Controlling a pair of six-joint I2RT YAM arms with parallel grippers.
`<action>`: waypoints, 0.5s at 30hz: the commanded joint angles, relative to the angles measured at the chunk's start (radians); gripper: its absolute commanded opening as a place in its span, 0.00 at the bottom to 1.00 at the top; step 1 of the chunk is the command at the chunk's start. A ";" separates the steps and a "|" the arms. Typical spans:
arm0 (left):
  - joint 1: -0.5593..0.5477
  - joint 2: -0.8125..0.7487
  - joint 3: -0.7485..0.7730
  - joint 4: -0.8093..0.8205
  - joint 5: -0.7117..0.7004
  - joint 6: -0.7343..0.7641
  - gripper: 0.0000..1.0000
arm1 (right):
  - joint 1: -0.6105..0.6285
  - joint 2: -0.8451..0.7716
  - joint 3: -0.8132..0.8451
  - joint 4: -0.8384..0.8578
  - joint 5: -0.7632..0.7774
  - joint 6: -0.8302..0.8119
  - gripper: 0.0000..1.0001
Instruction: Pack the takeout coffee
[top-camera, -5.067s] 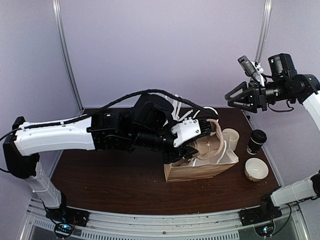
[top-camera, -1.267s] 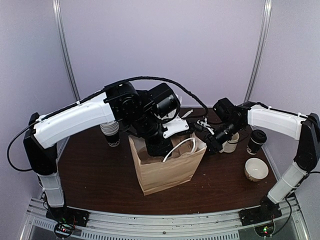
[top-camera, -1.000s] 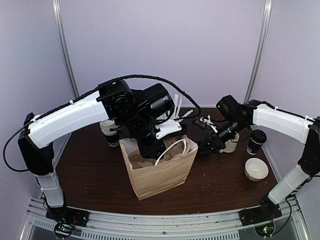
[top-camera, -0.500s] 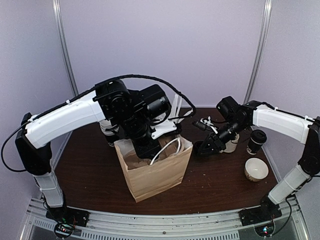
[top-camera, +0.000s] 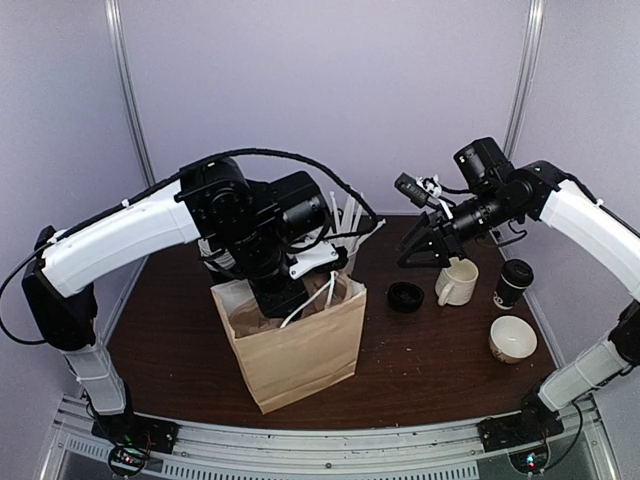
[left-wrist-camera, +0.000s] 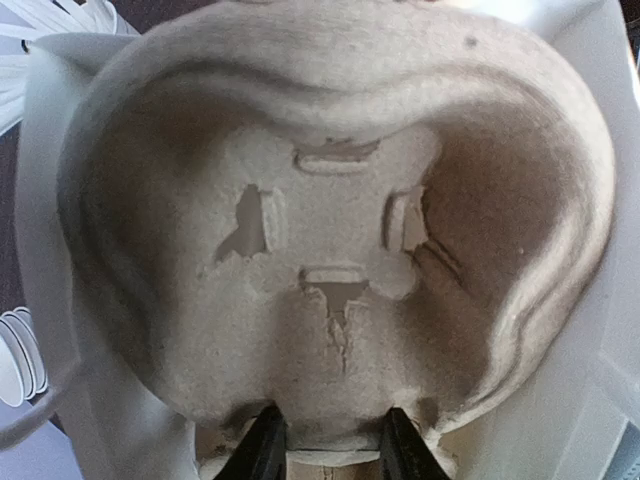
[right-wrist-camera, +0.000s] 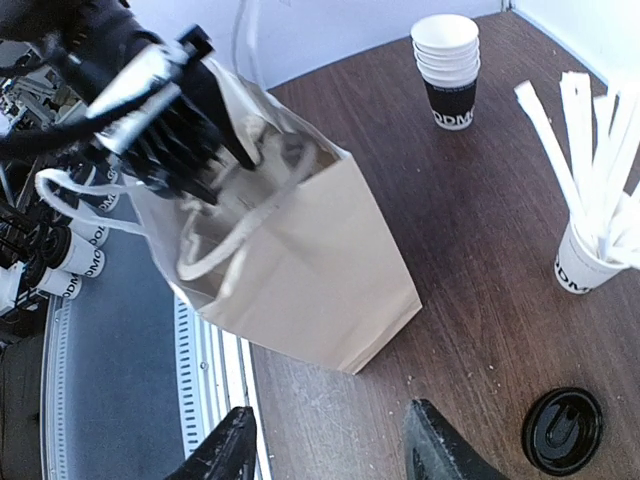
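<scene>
The takeout coffee (top-camera: 514, 282) stands upright near the right edge of the table (top-camera: 430, 370), with its black lid on. No end effector touches it. Between it and the near edge sits a pale open cup (top-camera: 512, 338). On its other side, toward the middle of the table, stands another pale cup (top-camera: 457, 282), and next to that one a loose black lid (top-camera: 405, 296) lies flat on the wood.

The right end effector (right-wrist-camera: 330, 410) hangs in the air above this lid. Its fingers are partly open and there is nothing between them.

A brown paper bag (top-camera: 300, 350) stands upright close to the near edge, a little left of the middle, with its mouth open and its white handles up. The left arm goes down into it from above. In the left wrist view, the left end effector (left-wrist-camera: 332, 415) is inside the bag, holding a grey pulp tray (left-wrist-camera: 330, 230) by its rim. The two fingertips are rather near to each other at the rim of this tray, and they pinch it.

Toward the far edge there is a stack of paper cups (right-wrist-camera: 447, 70) and a cup full of white sticks (right-wrist-camera: 585, 265).
</scene>
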 joint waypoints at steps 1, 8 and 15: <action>0.012 -0.010 -0.048 -0.015 -0.003 -0.029 0.27 | 0.050 -0.014 0.026 0.018 -0.021 0.060 0.53; 0.012 -0.013 -0.088 0.050 0.011 -0.025 0.27 | 0.112 0.049 0.083 0.035 0.066 0.115 0.54; 0.009 -0.090 -0.069 0.106 -0.001 -0.038 0.26 | 0.151 0.130 0.187 0.025 0.096 0.177 0.54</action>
